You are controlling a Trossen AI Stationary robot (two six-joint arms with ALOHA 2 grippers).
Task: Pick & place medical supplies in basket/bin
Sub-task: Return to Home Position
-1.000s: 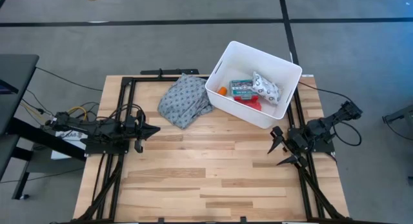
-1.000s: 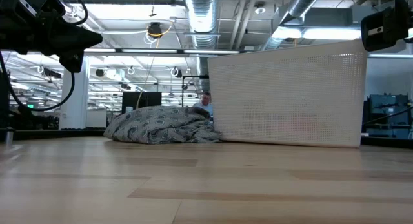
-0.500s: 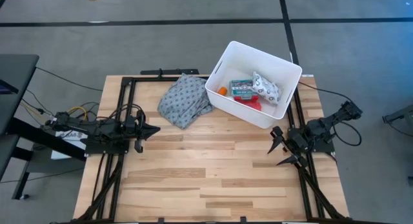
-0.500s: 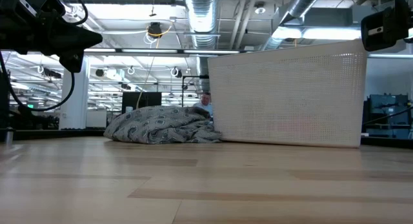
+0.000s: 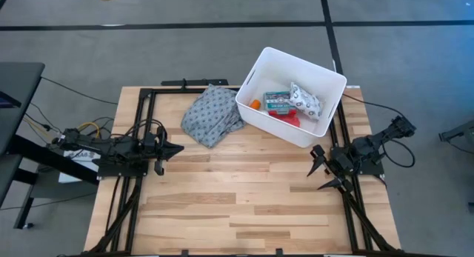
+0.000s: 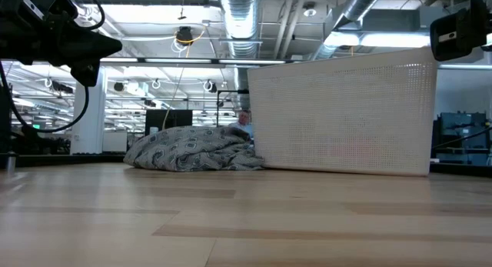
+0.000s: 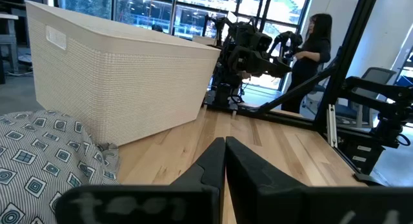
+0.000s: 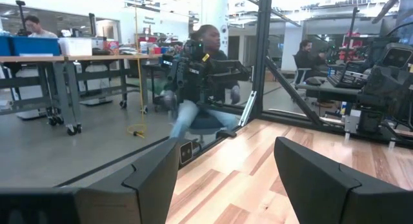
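Observation:
The white bin (image 5: 326,79) stands at the table's far right. Inside it lie a green box (image 5: 278,102), a white patterned soft pack (image 5: 305,100), an orange tube (image 5: 255,104) and a red item (image 5: 285,118). My left gripper (image 5: 180,148) waits shut at the table's left edge, pointing level toward the right; in its wrist view the fingers (image 7: 224,161) meet, with the bin (image 7: 116,75) ahead. My right gripper (image 5: 315,168) hovers open at the right edge, near the bin's front corner, with nothing between its fingers (image 8: 226,162).
A crumpled grey dotted cloth (image 5: 212,115) lies against the bin's left side, also seen as a cloth heap (image 6: 192,150) in the low view. The near half of the wooden table (image 5: 237,205) is bare. People (image 8: 200,82) sit beyond the table's edge.

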